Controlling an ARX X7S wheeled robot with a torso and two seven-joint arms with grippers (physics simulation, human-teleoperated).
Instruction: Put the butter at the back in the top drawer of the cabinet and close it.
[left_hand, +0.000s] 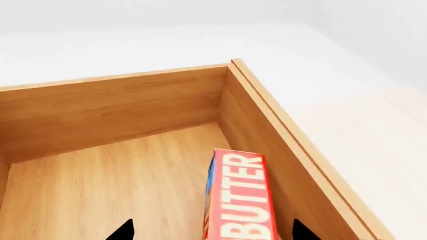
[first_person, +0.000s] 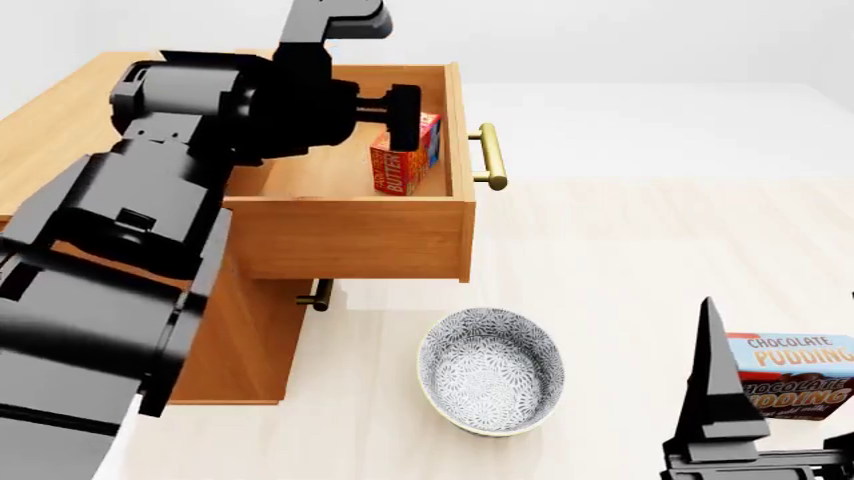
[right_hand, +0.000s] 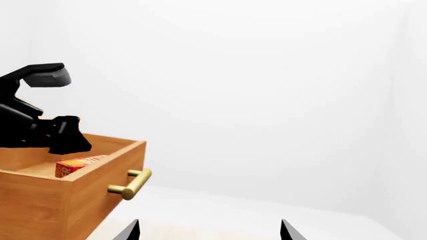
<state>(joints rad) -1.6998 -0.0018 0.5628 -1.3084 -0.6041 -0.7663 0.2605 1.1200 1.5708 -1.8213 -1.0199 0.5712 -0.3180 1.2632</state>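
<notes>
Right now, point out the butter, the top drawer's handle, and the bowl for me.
butter (first_person: 404, 158), head view, on its red side face inside the drawer.
top drawer handle (first_person: 490, 157), head view, on the middle of the brass bar.
bowl (first_person: 491, 371), head view, on its patterned inner wall.

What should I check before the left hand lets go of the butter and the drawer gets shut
1. Top drawer pulled open: ok.
2. Butter inside the drawer walls: ok.
3. Butter resting on the drawer floor: cannot tell; it looks low, contact unclear.
4. Left hand open: cannot tell; its fingertips flank the box with gaps in the left wrist view.
5. Handle free of obstruction: ok.
6. Right hand away from the cabinet, near the pudding box: ok.
</notes>
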